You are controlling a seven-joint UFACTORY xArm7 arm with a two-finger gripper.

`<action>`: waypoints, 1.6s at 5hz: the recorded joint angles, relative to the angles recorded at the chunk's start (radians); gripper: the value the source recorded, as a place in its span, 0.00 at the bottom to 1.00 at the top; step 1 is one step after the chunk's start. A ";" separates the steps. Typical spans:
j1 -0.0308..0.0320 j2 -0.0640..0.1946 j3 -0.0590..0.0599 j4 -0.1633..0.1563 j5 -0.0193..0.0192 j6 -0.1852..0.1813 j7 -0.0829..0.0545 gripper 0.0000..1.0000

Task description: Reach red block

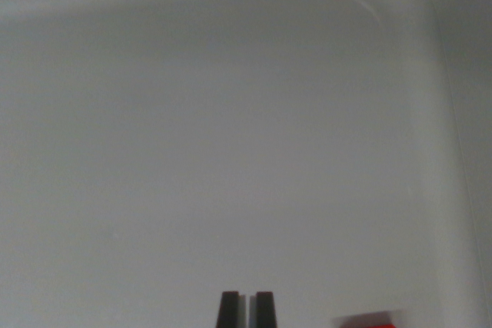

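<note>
Red block (367, 320) & jaws' dark tips, both cut off at btm edge.

Pretty sparse shot. The gripper (247, 309) pokes up from the bottom edge, just left of centre. The block (367, 320) sits at the bottom edge too, off to the gripper's right, apart from it. Both are over a tray (231, 151), whose rim (430, 113) runs down the right side and curves across the top.

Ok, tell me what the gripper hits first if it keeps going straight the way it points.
Probably only the white tray floor; the gripper points at bare surface. The red block sits off to the wrist view's right.
</note>
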 joint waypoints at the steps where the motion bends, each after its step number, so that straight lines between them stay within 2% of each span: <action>1: -0.0081 0.007 -0.008 -0.039 -0.0017 -0.045 0.003 0.00; 2: -0.0081 0.007 -0.008 -0.039 -0.0017 -0.045 0.003 0.00; 3: -0.0165 0.015 -0.017 -0.081 -0.0034 -0.093 0.006 0.00; 4: -0.0165 0.015 -0.017 -0.081 -0.0034 -0.093 0.006 0.00; 5: -0.0250 0.023 -0.026 -0.122 -0.0052 -0.141 0.009 0.00; 6: -0.0250 0.023 -0.026 -0.122 -0.0052 -0.141 0.009 0.00; 7: -0.0330 0.030 -0.034 -0.162 -0.0068 -0.186 0.012 0.00; 8: -0.0330 0.030 -0.034 -0.162 -0.0068 -0.186 0.012 0.00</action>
